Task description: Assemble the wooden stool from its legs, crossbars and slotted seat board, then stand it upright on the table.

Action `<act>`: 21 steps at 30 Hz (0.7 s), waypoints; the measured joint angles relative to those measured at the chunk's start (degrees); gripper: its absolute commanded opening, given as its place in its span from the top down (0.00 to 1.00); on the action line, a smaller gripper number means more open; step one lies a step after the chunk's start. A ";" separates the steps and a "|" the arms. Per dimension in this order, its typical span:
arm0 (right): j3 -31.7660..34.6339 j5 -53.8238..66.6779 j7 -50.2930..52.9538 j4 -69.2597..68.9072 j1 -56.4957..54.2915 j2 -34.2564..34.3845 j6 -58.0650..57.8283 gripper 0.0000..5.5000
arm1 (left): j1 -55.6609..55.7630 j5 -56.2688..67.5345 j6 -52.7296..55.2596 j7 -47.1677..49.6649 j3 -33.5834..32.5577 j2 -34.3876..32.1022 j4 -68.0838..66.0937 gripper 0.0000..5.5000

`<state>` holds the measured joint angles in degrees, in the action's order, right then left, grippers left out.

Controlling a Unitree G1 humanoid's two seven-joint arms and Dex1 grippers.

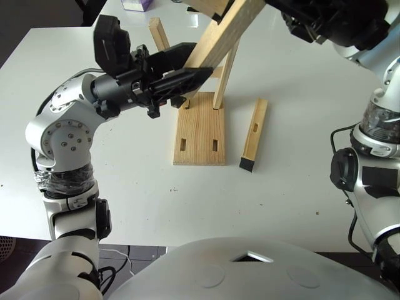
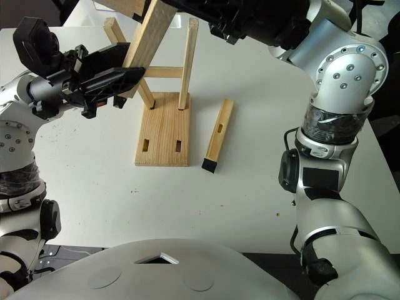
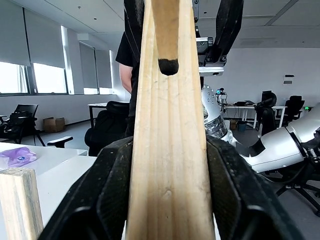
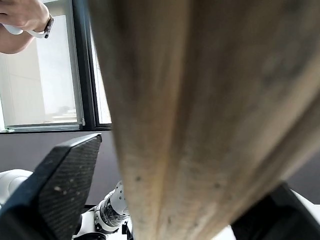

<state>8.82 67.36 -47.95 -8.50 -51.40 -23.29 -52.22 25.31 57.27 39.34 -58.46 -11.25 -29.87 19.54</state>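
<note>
The held leg [image 1: 222,31] slants over the table [image 1: 125,187], its long axis running from high at the far right down toward the near left. The left gripper [image 1: 184,65] is clamped tight on its lower end and the right gripper [image 4: 185,170] grips its upper end. Beneath lies the seat board [image 1: 200,140], flat, with 2 upright legs [image 1: 223,75] in its far slots, and a loose leg [image 1: 255,134] just right of it, black foot toward the robot.

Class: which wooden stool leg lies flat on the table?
The black-capped leg right of the seat board; the standing legs sit in its slots, and the held leg tilts above.
</note>
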 measured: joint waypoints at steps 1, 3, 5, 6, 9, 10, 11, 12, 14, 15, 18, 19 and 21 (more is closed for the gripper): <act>-0.12 -0.02 -0.21 0.00 0.01 -0.01 0.00 0.49 | 0.00 0.00 -0.06 -0.33 0.17 -0.13 0.01 0.63; -0.14 -0.03 -0.23 0.01 0.03 -0.06 0.00 0.55 | -0.01 0.00 -0.12 -0.65 0.22 -0.34 0.07 0.63; -0.20 -0.06 -0.41 0.00 0.08 -0.24 -0.04 0.60 | -0.06 0.04 -0.15 -1.00 0.25 -0.75 0.25 0.63; -0.30 -0.13 -0.67 0.00 0.13 -0.44 -0.08 0.61 | -0.14 0.04 -0.16 -1.24 0.26 -0.97 0.35 0.63; -0.92 -0.45 -1.46 -0.28 0.36 -1.24 -0.14 0.63 | -0.98 0.01 -0.34 -1.78 0.45 -1.20 0.56 0.63; -1.22 -0.68 -1.81 -0.34 0.48 -1.50 -0.12 0.63 | -1.28 -0.09 -0.39 -1.96 0.54 -1.24 0.57 0.63; -1.51 -0.95 -2.13 -0.43 0.51 -1.76 -0.02 0.63 | -1.36 -0.22 -0.40 -2.11 0.66 -1.33 0.51 0.63; -1.75 -1.23 -2.55 -0.58 0.54 -1.99 0.19 0.63 | -1.38 -0.36 -0.49 -2.34 0.82 -1.39 0.40 0.63; -2.06 -2.21 -3.64 -1.33 1.02 -2.38 0.90 0.63 | -1.37 -0.93 -0.86 -2.96 1.37 -1.50 0.11 0.63; -2.13 -2.35 -3.91 -1.51 1.28 -2.52 1.17 0.63 | -1.37 -1.06 -0.97 -3.04 1.56 -1.53 0.06 0.63; -2.75 -3.31 -5.55 -2.18 2.27 -3.18 2.80 0.63 | -1.34 -1.59 -1.28 -3.71 2.06 -1.75 -0.11 0.63; -3.04 -3.64 -6.20 -2.40 2.68 -3.51 3.45 0.63 | -1.34 -2.00 -1.28 -3.96 2.18 -1.79 -0.17 0.63; -3.71 -4.50 -7.58 -2.66 3.24 -4.09 5.00 0.63 | -1.34 -2.58 -1.28 -4.17 2.50 -1.91 -0.20 0.63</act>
<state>5.10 62.86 -55.53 -11.16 -48.15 -27.38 -47.22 23.97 54.69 38.06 -62.63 -8.75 -31.78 19.34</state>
